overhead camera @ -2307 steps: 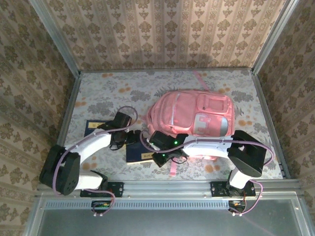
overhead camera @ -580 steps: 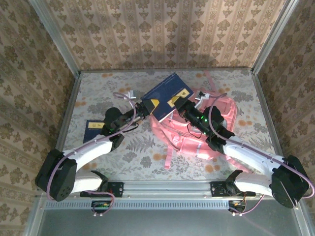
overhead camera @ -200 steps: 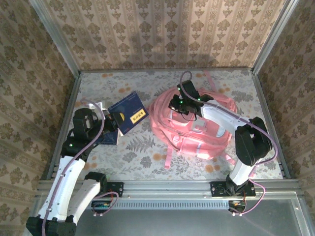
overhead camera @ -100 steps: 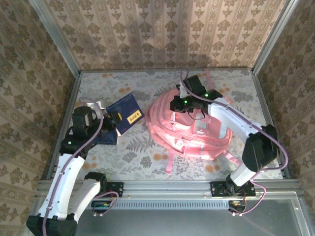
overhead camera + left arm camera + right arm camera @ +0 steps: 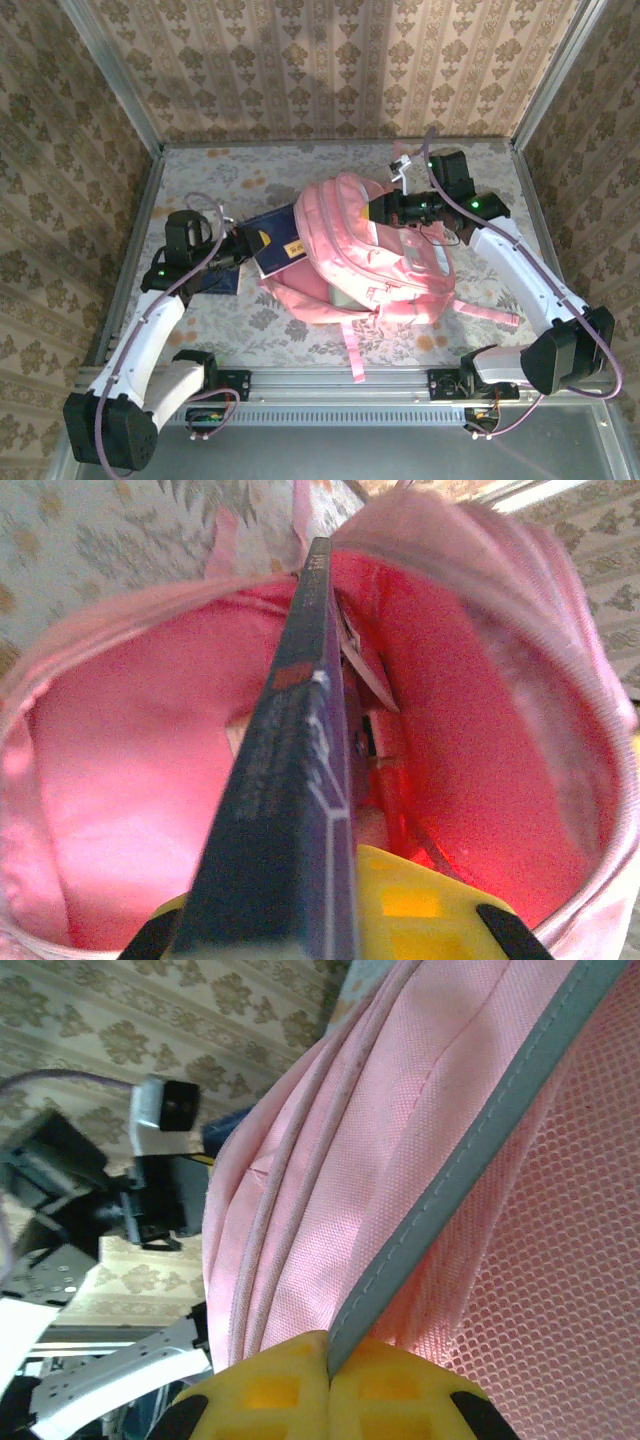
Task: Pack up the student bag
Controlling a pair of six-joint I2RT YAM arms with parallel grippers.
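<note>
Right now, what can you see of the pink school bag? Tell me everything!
The student bag is big, soft pink fabric with grey trim and a mesh panel. It lies on the flowery table, its mouth gaping toward the left, pink lining showing inside. The right hand pinches a grey-trimmed edge and holds it up. The left hand pokes a dark blue book into the opening. Pink straps trail toward the near edge.

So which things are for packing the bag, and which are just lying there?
For the job: student bag, blue book in the left gripper, right gripper pinching the bag, probably the second book.
Just there: flowery tabletop, patterned walls.
</note>
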